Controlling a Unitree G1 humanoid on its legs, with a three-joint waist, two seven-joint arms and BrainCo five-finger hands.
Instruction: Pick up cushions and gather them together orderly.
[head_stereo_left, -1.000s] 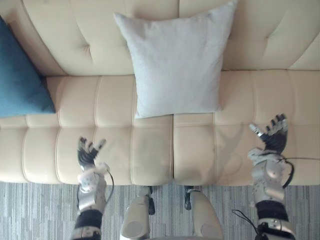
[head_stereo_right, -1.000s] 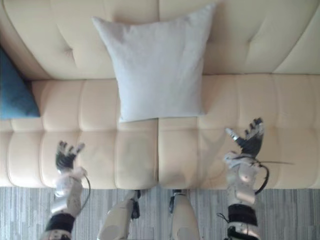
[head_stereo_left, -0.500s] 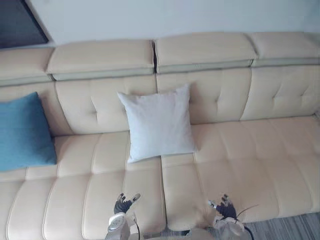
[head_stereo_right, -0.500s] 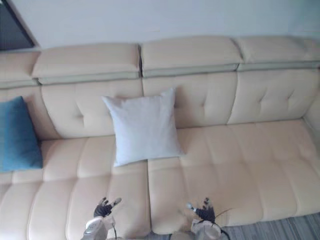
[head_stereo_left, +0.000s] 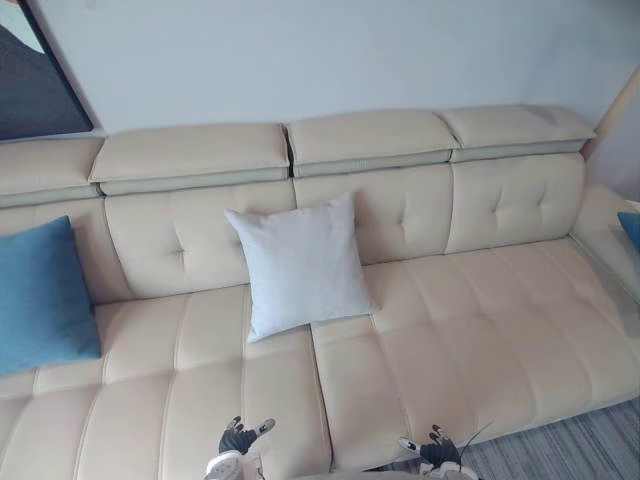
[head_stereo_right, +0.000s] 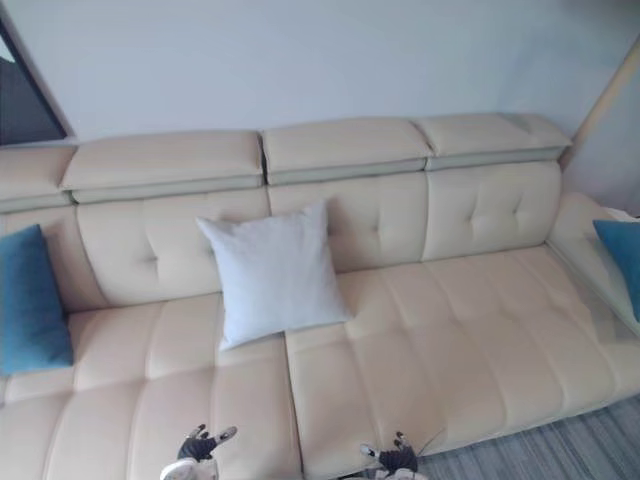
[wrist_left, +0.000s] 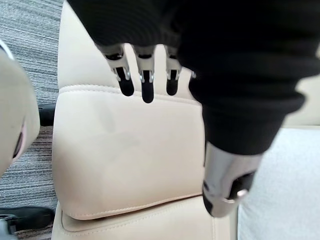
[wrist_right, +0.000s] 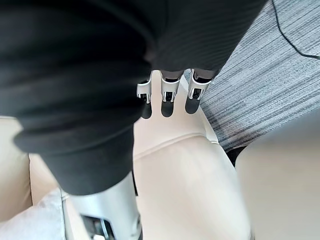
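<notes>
A pale grey cushion (head_stereo_left: 299, 264) leans upright against the backrest near the middle of the cream sofa (head_stereo_left: 470, 330). A blue cushion (head_stereo_left: 42, 297) stands at the sofa's left end, and the corner of another blue cushion (head_stereo_right: 622, 255) lies on the right armrest. My left hand (head_stereo_left: 240, 438) hangs open above the seat's front edge, fingers straight, holding nothing. My right hand (head_stereo_left: 436, 453) is open too, low over the front edge to the right. Both are well short of the cushions. In the wrist views the left hand's fingers (wrist_left: 145, 75) and the right hand's fingers (wrist_right: 167, 92) are spread over bare seat.
The seat (head_stereo_left: 500, 330) right of the grey cushion is bare. A striped grey rug (head_stereo_left: 570, 455) lies in front of the sofa. A dark panel (head_stereo_left: 35, 80) hangs on the wall at upper left.
The whole picture has pulled back and up, so the camera has moved: more of the sofa, the wall and the right blue cushion show. Both hands stay open and low.
</notes>
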